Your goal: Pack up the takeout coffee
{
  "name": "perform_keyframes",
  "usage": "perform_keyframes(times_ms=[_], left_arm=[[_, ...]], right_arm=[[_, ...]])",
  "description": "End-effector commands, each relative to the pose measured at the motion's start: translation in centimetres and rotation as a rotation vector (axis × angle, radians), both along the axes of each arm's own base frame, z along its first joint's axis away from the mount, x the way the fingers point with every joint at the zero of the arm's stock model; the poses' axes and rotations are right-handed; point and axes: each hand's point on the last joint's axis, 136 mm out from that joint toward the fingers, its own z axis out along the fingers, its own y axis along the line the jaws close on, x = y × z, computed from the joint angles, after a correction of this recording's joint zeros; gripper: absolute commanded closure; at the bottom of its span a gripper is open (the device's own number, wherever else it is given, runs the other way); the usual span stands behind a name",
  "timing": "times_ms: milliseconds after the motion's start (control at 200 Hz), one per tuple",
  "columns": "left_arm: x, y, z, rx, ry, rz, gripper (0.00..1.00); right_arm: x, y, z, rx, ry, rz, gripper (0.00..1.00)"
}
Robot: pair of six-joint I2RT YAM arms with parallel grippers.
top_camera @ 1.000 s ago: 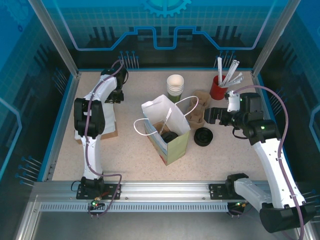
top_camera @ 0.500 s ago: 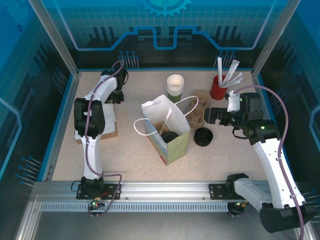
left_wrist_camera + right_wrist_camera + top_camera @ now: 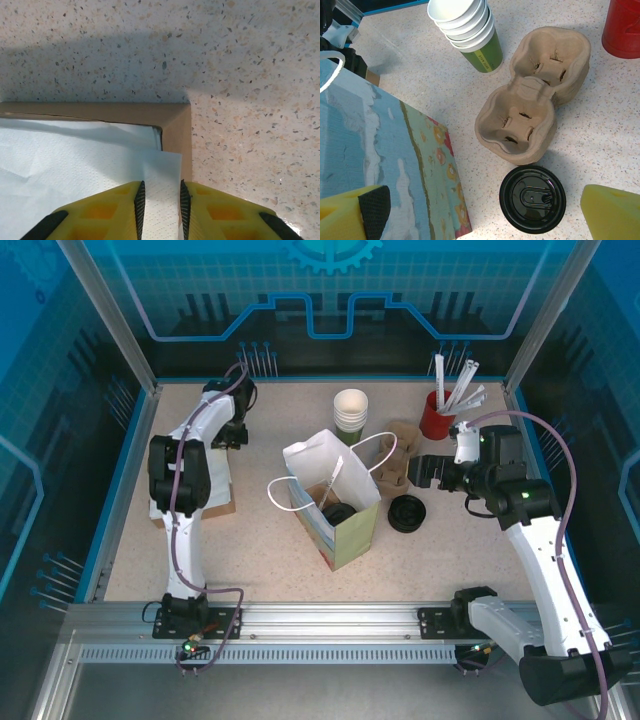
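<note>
The takeout coffee (image 3: 340, 512) stands inside the open paper bag (image 3: 335, 502) at the table's middle. Just its black lid shows, with a white stirrer leaning beside it; the bag walls hide the cup. My right gripper (image 3: 425, 472) (image 3: 490, 215) hovers open to the right of the bag (image 3: 380, 150), above a loose black lid (image 3: 532, 199) (image 3: 407, 512), with nothing between its fingers. My left gripper (image 3: 233, 435) (image 3: 160, 200) is at the far left over a cardboard box (image 3: 177, 117) of white napkins (image 3: 75, 165). Its jaws stand a narrow gap apart with a napkin sheet across the gap.
A nested stack of lidless green-and-white cups (image 3: 351, 408) (image 3: 470, 30) stands behind the bag. A brown pulp cup carrier (image 3: 397, 460) (image 3: 520, 122) lies between bag and right gripper. A red cup with straws (image 3: 437, 415) (image 3: 622, 22) is at the back right.
The left wrist has shifted very slightly at the back left. The right arm, bag and coffee have not moved.
</note>
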Motion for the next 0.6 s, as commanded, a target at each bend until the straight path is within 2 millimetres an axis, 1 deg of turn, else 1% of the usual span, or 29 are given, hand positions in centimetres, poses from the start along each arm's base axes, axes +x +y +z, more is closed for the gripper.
perform_keyframes(times_ms=[0,130,360,445,590], left_arm=[[-0.7,-0.5,-1.4,-0.009,0.05,-0.017,0.74],[-0.6,-0.5,-1.0,-0.007,0.04,-0.022,0.77],[-0.2,-0.5,0.9,-0.007,0.003,-0.031,0.78],[-0.2,-0.4,1.2,-0.004,-0.003,-0.036,0.79],[-0.1,-0.4,1.4,-0.005,-0.004,-0.037,0.83]], right_arm=[[0.2,-0.3,0.0,0.002,-0.005,-0.005,0.0],[0.2,-0.3,0.0,0.004,-0.006,-0.005,0.0],[0.3,-0.2,-0.2,0.008,0.001,-0.005,0.0],[0.3,-0.2,-0.2,0.008,-0.001,-0.005,0.0],[0.3,-0.2,-0.2,0.007,0.001,-0.003,0.0]])
